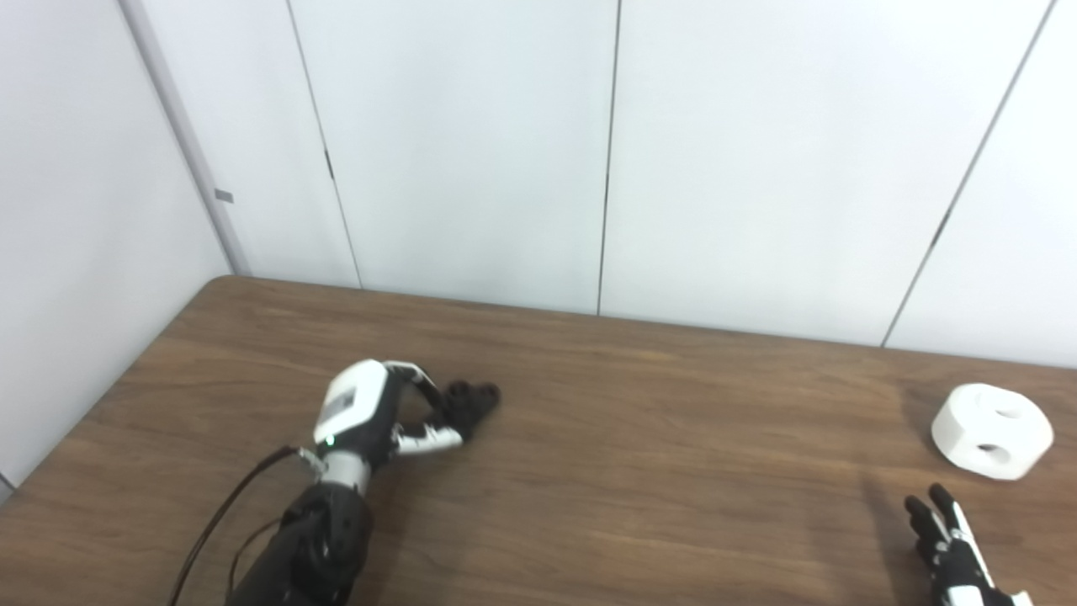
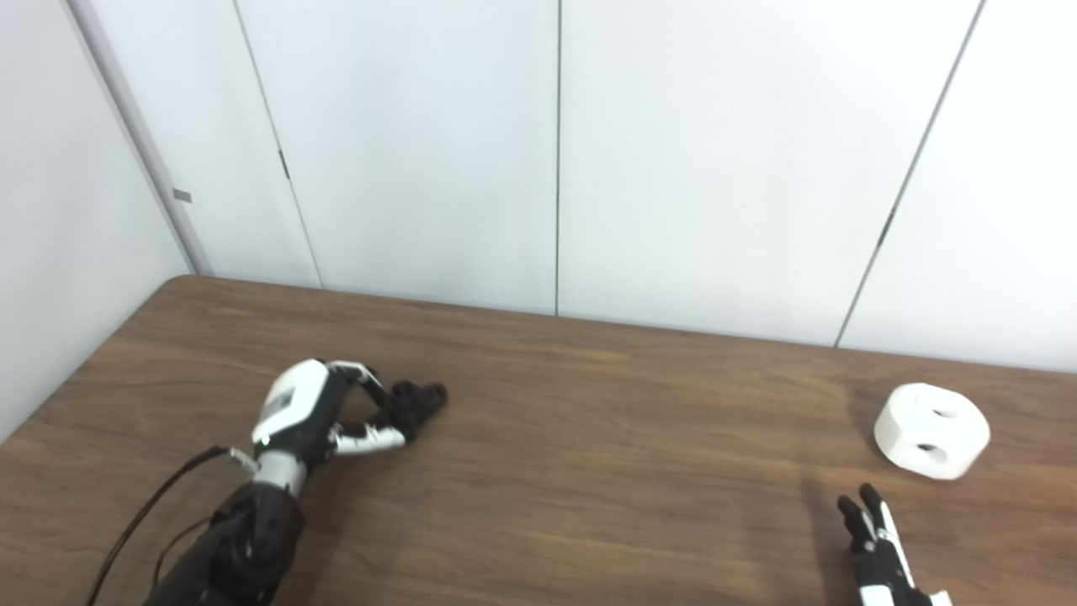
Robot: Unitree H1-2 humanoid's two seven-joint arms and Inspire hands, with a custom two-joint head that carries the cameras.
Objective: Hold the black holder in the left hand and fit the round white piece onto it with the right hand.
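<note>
The black holder [image 1: 477,401] lies on the brown table [image 1: 639,471] at the left. My left hand [image 1: 379,412] reaches it from the near side, fingers curled over and thumb under its near end, pinching it; black fingertips blend with the holder. It still rests on the tabletop. The round white piece [image 1: 993,431], a thick disc with holes in its top and side, sits at the far right of the table. My right hand [image 1: 949,539] enters at the bottom right, fingers straight and apart, empty, a short way in front of the white piece.
White wall panels [image 1: 471,151] stand just behind the table's far edge. A black cable [image 1: 220,513] trails along my left forearm. The table's left edge runs diagonally near the left arm.
</note>
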